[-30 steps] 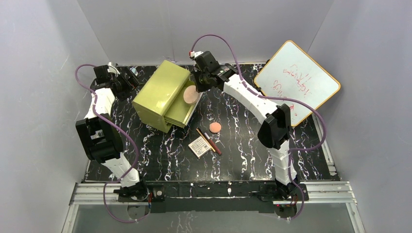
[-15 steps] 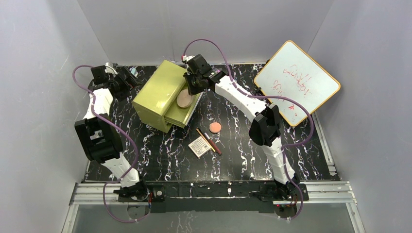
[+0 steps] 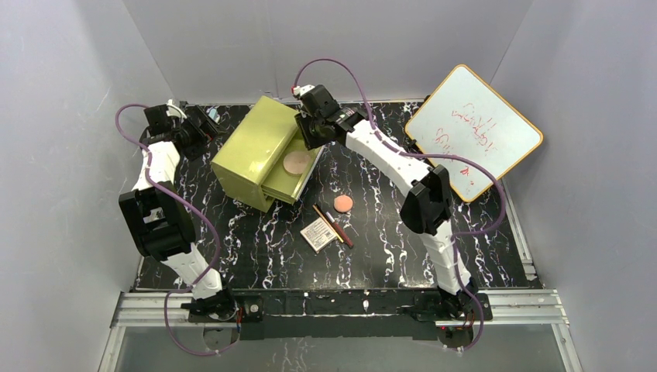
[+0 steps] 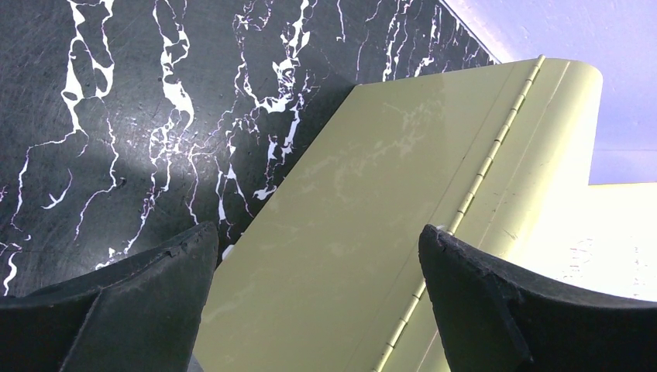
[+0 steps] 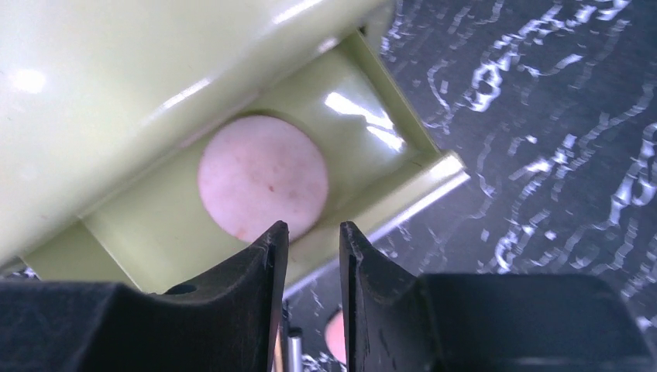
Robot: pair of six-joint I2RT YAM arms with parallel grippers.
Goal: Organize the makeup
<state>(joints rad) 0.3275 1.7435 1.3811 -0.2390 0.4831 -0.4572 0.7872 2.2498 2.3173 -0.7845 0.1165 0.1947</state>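
Black, white-veined tabletop [image 3: 372, 256]; matte grey walls [image 3: 232, 46]. Larger round pinkish-tan disc [image 5: 262, 187] lies flat in glossy olive-green drawer box [image 3: 256, 147], upper centre. Right gripper [image 5: 313, 232] fingers narrowly parted, empty; left gripper [image 4: 318, 236] spread wide, empty.

Robot lab cell, grey walls [image 3: 70, 77] (three sides), marbled black table [image 3: 387, 256], aluminium rail [image 3: 349, 306]
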